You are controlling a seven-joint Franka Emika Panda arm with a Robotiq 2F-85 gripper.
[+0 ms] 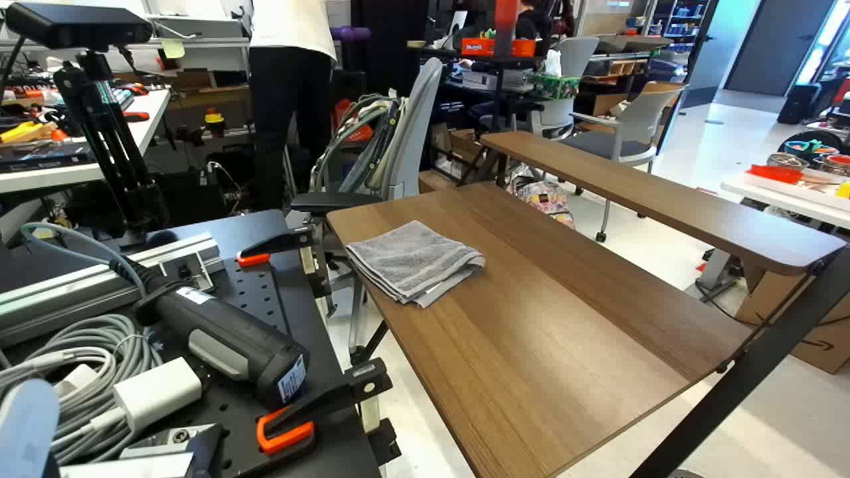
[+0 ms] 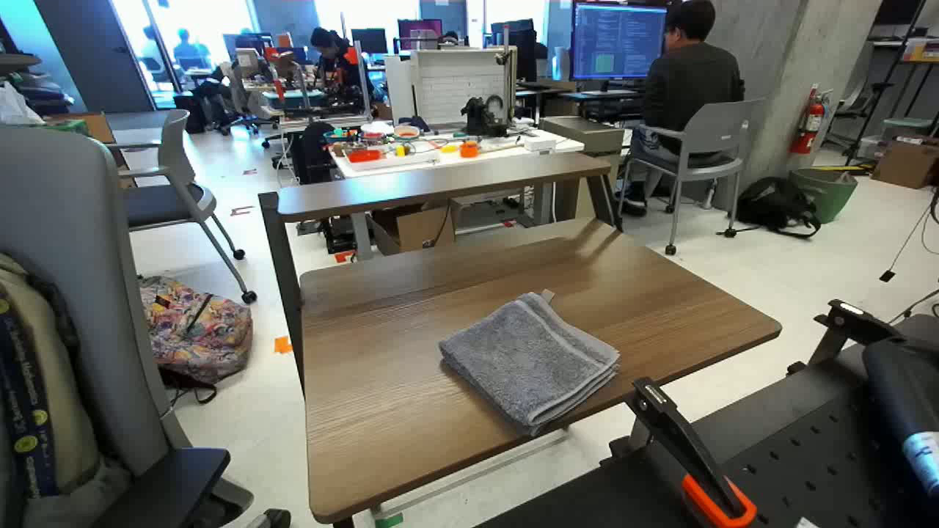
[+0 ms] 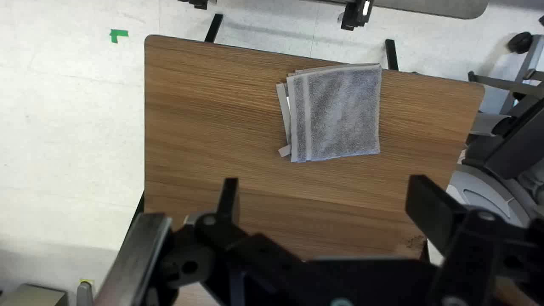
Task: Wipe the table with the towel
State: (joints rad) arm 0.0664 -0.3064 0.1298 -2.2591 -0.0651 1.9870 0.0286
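The towel is a folded grey cloth lying flat and layered on the table. It shows in both exterior views and in the wrist view, near the table edge that faces the black workbench. The table has a brown wood-grain top and shows in both exterior views and in the wrist view. My gripper is open in the wrist view, its two black fingers wide apart with nothing between them. It is above the table, apart from the towel. Neither exterior view shows it.
A narrow raised shelf runs along the table's far side on dark supports. A black workbench with clamps stands beside the near edge. A grey chair stands by one end. Small dark specks show near a corner.
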